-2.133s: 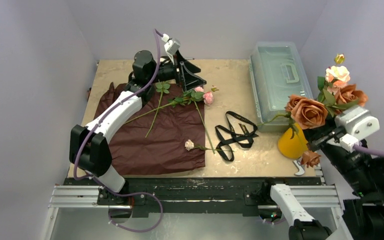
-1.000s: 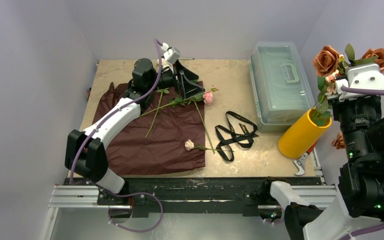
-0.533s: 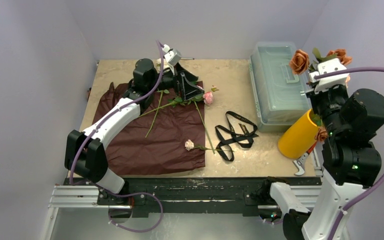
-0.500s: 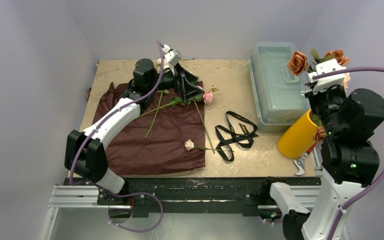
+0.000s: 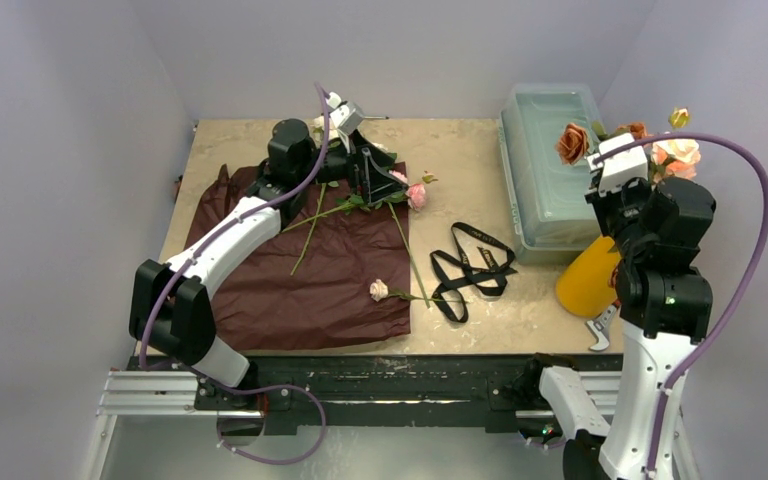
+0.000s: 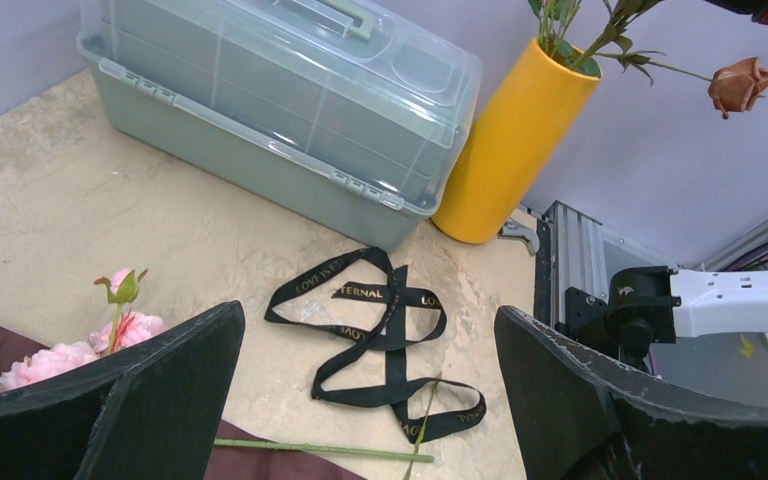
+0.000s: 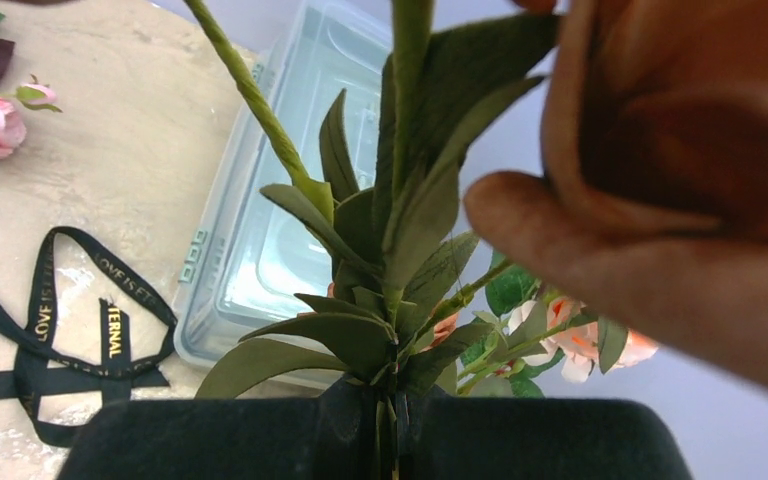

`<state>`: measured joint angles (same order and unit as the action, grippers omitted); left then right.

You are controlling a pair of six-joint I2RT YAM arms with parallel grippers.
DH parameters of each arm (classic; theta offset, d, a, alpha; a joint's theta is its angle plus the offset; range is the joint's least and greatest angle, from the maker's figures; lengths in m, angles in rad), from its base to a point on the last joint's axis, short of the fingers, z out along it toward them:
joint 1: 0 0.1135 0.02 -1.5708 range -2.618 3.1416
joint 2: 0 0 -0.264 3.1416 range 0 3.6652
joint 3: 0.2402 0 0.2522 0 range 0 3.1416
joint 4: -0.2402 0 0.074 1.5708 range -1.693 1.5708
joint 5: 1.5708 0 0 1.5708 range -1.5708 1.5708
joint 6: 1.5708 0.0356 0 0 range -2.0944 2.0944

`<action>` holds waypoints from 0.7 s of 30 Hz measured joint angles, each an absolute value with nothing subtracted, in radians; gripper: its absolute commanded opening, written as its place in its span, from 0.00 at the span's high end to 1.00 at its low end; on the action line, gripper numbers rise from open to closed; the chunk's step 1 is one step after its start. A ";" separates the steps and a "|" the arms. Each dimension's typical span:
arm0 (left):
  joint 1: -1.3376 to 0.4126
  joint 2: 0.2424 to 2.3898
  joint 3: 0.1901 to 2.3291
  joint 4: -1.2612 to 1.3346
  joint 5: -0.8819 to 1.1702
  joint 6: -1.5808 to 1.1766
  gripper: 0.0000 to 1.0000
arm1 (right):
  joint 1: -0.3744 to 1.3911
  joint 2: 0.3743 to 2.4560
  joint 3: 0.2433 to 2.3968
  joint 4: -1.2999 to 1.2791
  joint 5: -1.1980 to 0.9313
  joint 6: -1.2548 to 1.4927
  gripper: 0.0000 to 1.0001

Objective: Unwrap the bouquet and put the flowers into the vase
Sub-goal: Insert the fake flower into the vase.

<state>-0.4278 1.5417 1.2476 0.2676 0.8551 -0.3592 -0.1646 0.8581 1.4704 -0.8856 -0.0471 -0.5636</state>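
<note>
Left wrist: smooth cylindrical vase (image 6: 510, 140) beside translucent plastic box (image 6: 280, 100).

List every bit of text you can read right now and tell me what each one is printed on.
"LOVE IS ET": gold print on the black ribbon, left wrist view.
"TERNAL": same ribbon, neighbouring strand, first letter hidden.
"LOVE IS" and "TERNAL": same ribbon, right wrist view.
Top view: the ribbon print is too small to read.
Clear box and vase: no text seen.

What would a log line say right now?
left gripper: open, empty | right gripper: shut on flowers, stems in vase | ribbon: on table
</note>
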 measured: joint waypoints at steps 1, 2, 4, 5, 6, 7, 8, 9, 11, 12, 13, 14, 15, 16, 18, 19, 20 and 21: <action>-0.428 1.542 1.247 0.268 0.855 -0.360 0.04 | -0.165 0.858 1.457 -0.877 -0.041 -0.561 1.00; -0.428 1.542 1.247 0.268 0.855 -0.360 0.04 | -0.165 0.859 1.448 -0.871 -0.035 -0.559 1.00; -0.428 1.542 1.245 0.268 0.855 -0.361 0.04 | -0.165 0.862 1.431 -0.856 -0.014 -0.553 1.00; -0.428 1.542 1.245 0.268 0.855 -0.363 0.04 | -0.165 0.865 1.425 -0.849 -0.003 -0.550 1.00; -0.428 1.542 1.245 0.268 0.855 -0.365 0.04 | -0.165 0.868 1.419 -0.842 0.011 -0.545 1.00; -0.428 1.542 1.245 0.268 0.855 -0.366 0.04 | -0.165 0.871 1.416 -0.841 0.018 -0.542 1.00; -0.428 1.542 1.245 0.269 0.855 -0.366 0.04 | -0.165 0.877 1.414 -0.838 0.036 -0.537 1.00; -0.428 1.542 1.245 0.268 0.855 -0.366 0.04 | -0.165 0.879 1.414 -0.836 0.043 -0.533 1.00; -0.428 1.542 1.245 0.268 0.855 -0.367 0.04 | -0.165 0.887 1.414 -0.828 0.064 -0.529 1.00; -0.428 1.542 1.245 0.269 0.855 -0.367 0.04 | -0.165 0.891 1.413 -0.824 0.070 -0.526 1.00; -0.428 1.542 1.245 0.270 0.855 -0.367 0.04 | -0.165 0.896 1.410 -0.819 0.079 -0.523 1.00; -0.428 1.542 1.245 0.270 0.855 -0.367 0.04 | -0.165 0.897 1.404 -0.814 0.086 -0.522 1.00; -0.428 1.542 1.245 0.270 0.855 -0.367 0.04 | -0.165 0.897 1.395 -0.809 0.093 -0.522 1.00; -0.427 1.542 1.245 0.270 0.855 -0.367 0.04 | -0.165 0.896 1.385 -0.804 0.101 -0.521 1.00; -0.427 1.542 1.245 0.270 0.855 -0.367 0.04 | -0.168 0.896 1.368 -0.796 0.116 -0.519 1.00; -0.427 1.542 1.245 0.270 0.855 -0.367 0.04 | -0.173 0.897 1.360 -0.795 0.119 -0.517 1.00; -0.427 1.542 1.245 0.270 0.855 -0.367 0.04 | -0.178 0.897 1.352 -0.792 0.122 -0.516 1.00; -0.427 1.542 1.245 0.270 0.855 -0.367 0.04 | -0.181 0.898 1.348 -0.793 0.124 -0.515 1.00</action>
<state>-0.4274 1.5425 1.2449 0.2699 0.8555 -0.3668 -0.1806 0.8978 1.3476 -0.7929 0.1242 -0.5152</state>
